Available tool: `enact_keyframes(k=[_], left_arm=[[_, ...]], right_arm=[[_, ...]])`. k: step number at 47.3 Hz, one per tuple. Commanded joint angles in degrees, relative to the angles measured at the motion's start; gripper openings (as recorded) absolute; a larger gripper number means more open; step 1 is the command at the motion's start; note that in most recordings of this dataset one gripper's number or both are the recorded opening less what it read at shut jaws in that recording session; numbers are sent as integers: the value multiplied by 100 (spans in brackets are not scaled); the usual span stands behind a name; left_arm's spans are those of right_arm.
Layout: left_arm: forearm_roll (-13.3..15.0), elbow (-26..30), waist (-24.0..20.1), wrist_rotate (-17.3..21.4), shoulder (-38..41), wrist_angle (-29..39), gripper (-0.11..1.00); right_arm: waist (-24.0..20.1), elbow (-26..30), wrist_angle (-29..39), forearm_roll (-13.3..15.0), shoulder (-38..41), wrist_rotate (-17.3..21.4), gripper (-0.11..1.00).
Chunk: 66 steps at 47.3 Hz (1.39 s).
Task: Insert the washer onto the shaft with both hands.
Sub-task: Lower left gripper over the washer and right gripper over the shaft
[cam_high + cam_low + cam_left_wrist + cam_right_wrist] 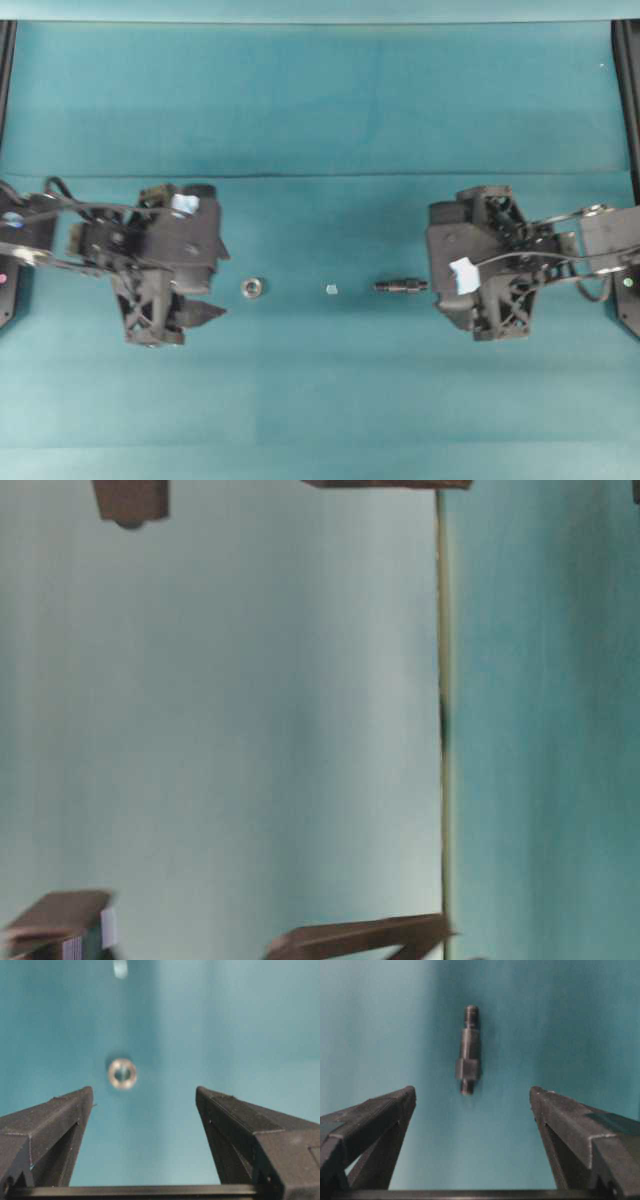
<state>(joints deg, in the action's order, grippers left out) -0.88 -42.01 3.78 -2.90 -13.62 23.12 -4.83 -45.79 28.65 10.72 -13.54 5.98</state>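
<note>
From the left wrist view, the left end effector (145, 1097) stands spread wide, its two black tapered fingers (55, 1120) far apart with nothing between them. Just beyond the tips, a little toward the left-hand finger, lies the washer (122, 1073), a tiny silvery-grey metal ring with a dark centre hole, flat on the teal bench (230, 1035). Farther on, at the top edge of that view, sits a small pale square scrap (120, 968), blurred.

From the right wrist view, the right end effector (472, 1095) is likewise wide open and holds nothing. Ahead of its fingertips lies the shaft (468, 1051), a small dark grey stepped metal rod, lengthwise away from the camera, its wider collar near the closer end and a narrower threaded tip at the far end.

Looking down from overhead, the left end effector (225, 285) comes in from the left and the right end effector (428, 285) from the right, both black with cables and pale tape tags. Between them the three small pieces lie in a row on the bench: the washer just beside the left fingers, the scrap in the middle, and the shaft close to the right one. All three are apart from each other.

The table-level view is too blurred to make anything out but teal cloth and dark edges.
</note>
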Motion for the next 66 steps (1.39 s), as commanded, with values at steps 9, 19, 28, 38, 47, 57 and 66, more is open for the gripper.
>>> enact_keyframes(k=[9, 19, 28, 38, 47, 57, 66], left_arm=[[-18, 149, -9, 35, 387, -35, 91], [-26, 149, -79, 70, 686, -88, 91], [-18, 158, -158, 70, 853, -281, 91], [-26, 185, -237, 62, 1151, -501, 91], [-26, 211, -264, 53, 1424, -650, 90], [-26, 264, -290, 62, 1538, -694, 90], [-26, 220, -334, 62, 1608, -738, 90]], right_arm=[[0, 229, -167, -44, 369, 193, 86], [62, 185, -536, -44, 721, 580, 86], [70, 123, -738, -44, 914, 756, 86], [70, -9, -879, -44, 1037, 773, 85], [114, -70, -1020, -44, 1134, 773, 85], [176, -97, -1046, -44, 1230, 765, 85], [281, -141, -1204, -44, 1274, 747, 85]])
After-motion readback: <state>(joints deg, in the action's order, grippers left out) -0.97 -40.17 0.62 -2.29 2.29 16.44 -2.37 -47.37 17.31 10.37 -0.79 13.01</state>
